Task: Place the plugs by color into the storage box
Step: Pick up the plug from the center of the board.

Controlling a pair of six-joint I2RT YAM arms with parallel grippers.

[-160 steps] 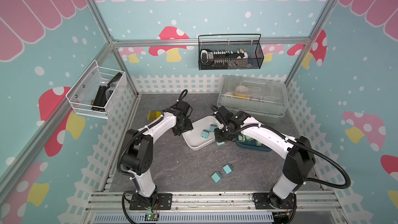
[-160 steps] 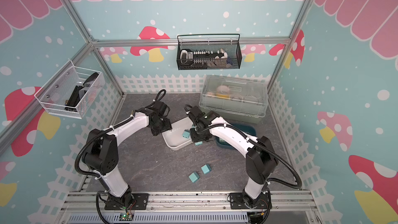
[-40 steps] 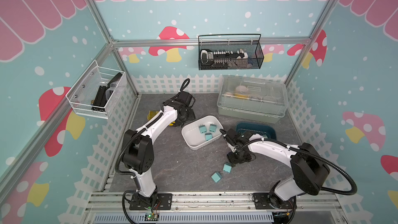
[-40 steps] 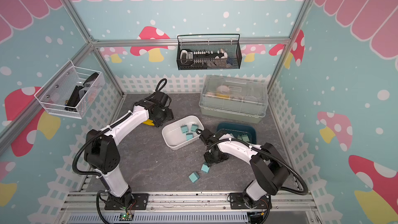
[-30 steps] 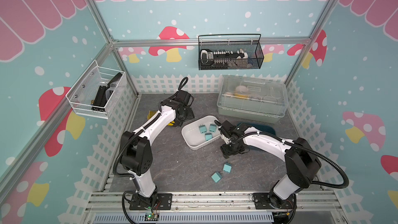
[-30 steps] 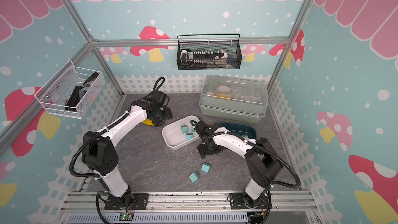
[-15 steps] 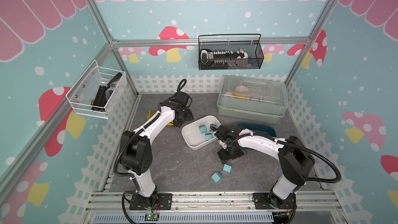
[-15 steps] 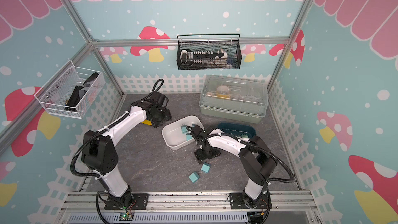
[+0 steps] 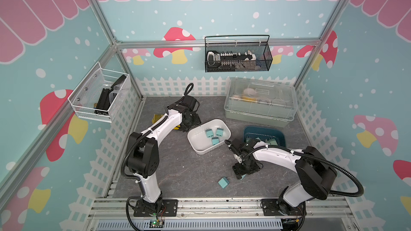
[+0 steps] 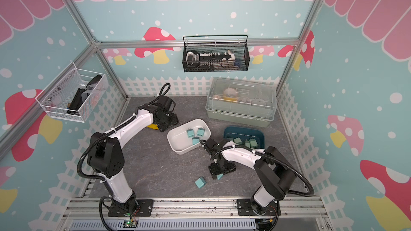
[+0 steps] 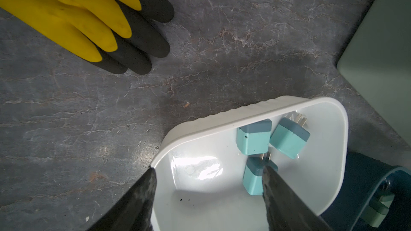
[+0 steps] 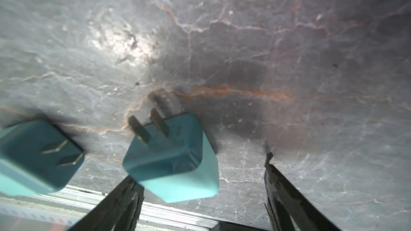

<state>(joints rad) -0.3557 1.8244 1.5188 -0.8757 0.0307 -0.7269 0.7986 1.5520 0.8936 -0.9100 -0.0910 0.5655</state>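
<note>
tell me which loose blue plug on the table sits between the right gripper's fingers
The plug nearer the dark blue tray sits inside the open right gripper; the other loose plug lies outside it.

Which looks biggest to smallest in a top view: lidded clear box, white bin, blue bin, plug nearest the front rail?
lidded clear box
white bin and blue bin: too alike to rank, the blue partly hidden
plug
</note>
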